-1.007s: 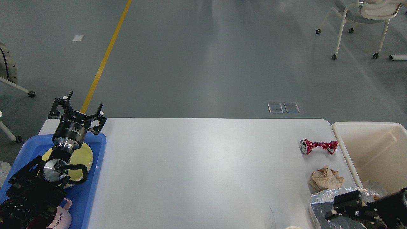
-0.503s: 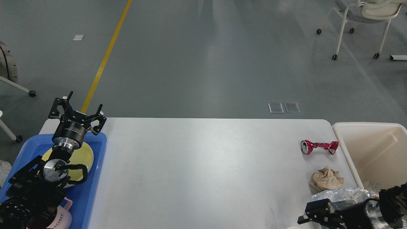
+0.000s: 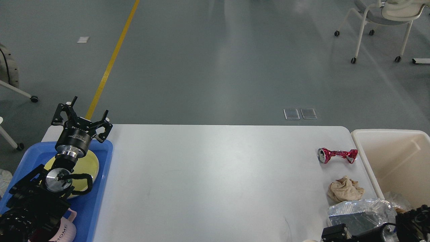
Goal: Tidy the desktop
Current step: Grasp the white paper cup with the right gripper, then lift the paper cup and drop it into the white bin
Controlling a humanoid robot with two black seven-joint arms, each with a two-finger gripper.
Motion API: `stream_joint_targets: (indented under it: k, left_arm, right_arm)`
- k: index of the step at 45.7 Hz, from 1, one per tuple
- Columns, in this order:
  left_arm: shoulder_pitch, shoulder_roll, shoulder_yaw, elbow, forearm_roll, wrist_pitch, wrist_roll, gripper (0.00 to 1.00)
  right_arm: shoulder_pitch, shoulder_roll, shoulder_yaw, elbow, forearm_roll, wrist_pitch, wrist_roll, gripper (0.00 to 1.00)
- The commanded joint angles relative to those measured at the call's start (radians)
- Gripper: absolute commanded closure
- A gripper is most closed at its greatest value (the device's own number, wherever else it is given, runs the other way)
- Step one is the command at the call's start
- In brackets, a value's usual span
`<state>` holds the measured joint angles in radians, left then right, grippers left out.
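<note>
The white desktop (image 3: 215, 181) holds a crushed red can (image 3: 337, 155), a crumpled tan paper wad (image 3: 345, 189) and a silver foil bag (image 3: 361, 212), all along its right side. My left gripper (image 3: 82, 117) is open and empty, raised over the far edge of the blue tray (image 3: 100, 188). My right gripper (image 3: 334, 232) is low at the bottom right, just in front of the foil bag. It is mostly cut off by the frame edge, so its fingers cannot be told apart.
A cream bin (image 3: 366, 164) stands off the desktop's right edge, close to the can. The blue tray at the left holds a yellow plate (image 3: 89, 164) and a pink mug (image 3: 65, 232). A wheeled chair (image 3: 379, 20) stands far back on the floor.
My right arm has drawn down and left toward the bottom edge, uncovering more of the foil bag. The left arm and the items on the desktop have not moved.
</note>
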<state>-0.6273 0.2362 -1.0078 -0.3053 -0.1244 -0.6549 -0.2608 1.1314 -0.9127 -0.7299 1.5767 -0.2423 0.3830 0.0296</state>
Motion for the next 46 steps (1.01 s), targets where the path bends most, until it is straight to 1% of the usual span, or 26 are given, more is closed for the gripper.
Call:
stream_joint_targets:
  k: [1,8,13,14,15,16,17,19,20,23,25,26,32,37,46]
  left_arm:
    - [0.000,0.000,0.000,0.000,0.000,0.000,0.000,0.02]
    - [0.000,0.000,0.000,0.000,0.000,0.000,0.000,0.02]
    - [0.000,0.000,0.000,0.000,0.000,0.000,0.000,0.02]
    - [0.000,0.000,0.000,0.000,0.000,0.000,0.000,0.02]
    - [0.000,0.000,0.000,0.000,0.000,0.000,0.000,0.02]
    - [0.000,0.000,0.000,0.000,0.000,0.000,0.000,0.02]
    - [0.000,0.000,0.000,0.000,0.000,0.000,0.000,0.02]
    - [0.000,0.000,0.000,0.000,-0.001,0.000,0.000,0.02]
    - [0.000,0.000,0.000,0.000,0.000,0.000,0.000,0.02]
    - [0.000,0.000,0.000,0.000,0.000,0.000,0.000,0.02]
    - [0.000,0.000,0.000,0.000,0.000,0.000,0.000,0.02]
    - [0.000,0.000,0.000,0.000,0.000,0.000,0.000,0.02]
    - [0.000,0.000,0.000,0.000,0.000,0.000,0.000,0.02]
    - [0.000,0.000,0.000,0.000,0.000,0.000,0.000,0.02]
    - [0.000,0.000,0.000,0.000,0.000,0.000,0.000,0.02]
  right_arm:
    - [-0.045,0.000,0.012,-0.034,-0.019,-0.006,0.001,0.00]
    - [-0.114,0.000,0.079,-0.044,-0.020,-0.006,0.001,0.04]
    - [-0.151,0.000,0.107,-0.049,-0.020,-0.006,0.003,0.11]
    - [-0.157,0.000,0.113,-0.049,-0.019,-0.007,0.003,0.14]
    - [-0.163,0.000,0.121,-0.049,-0.019,-0.007,0.004,0.20]
    - [-0.168,0.000,0.128,-0.049,-0.019,-0.007,0.007,0.29]
    - [-0.173,0.000,0.136,-0.049,-0.017,-0.009,0.012,0.40]
    - [-0.180,-0.002,0.148,-0.047,-0.019,-0.019,0.023,0.68]
    - [-0.183,-0.002,0.150,-0.046,-0.019,-0.025,0.024,0.76]
    - [-0.186,0.000,0.152,-0.044,-0.019,-0.044,0.026,0.84]
    - [-0.193,0.000,0.152,-0.044,-0.019,-0.053,0.026,0.97]
    - [-0.196,0.000,0.152,-0.044,-0.019,-0.062,0.026,1.00]
    - [-0.199,-0.002,0.164,-0.041,-0.019,-0.081,0.026,1.00]
    - [-0.197,-0.009,0.167,-0.034,-0.015,-0.119,0.024,1.00]
    - [-0.182,-0.029,0.181,-0.020,-0.014,-0.113,0.024,1.00]
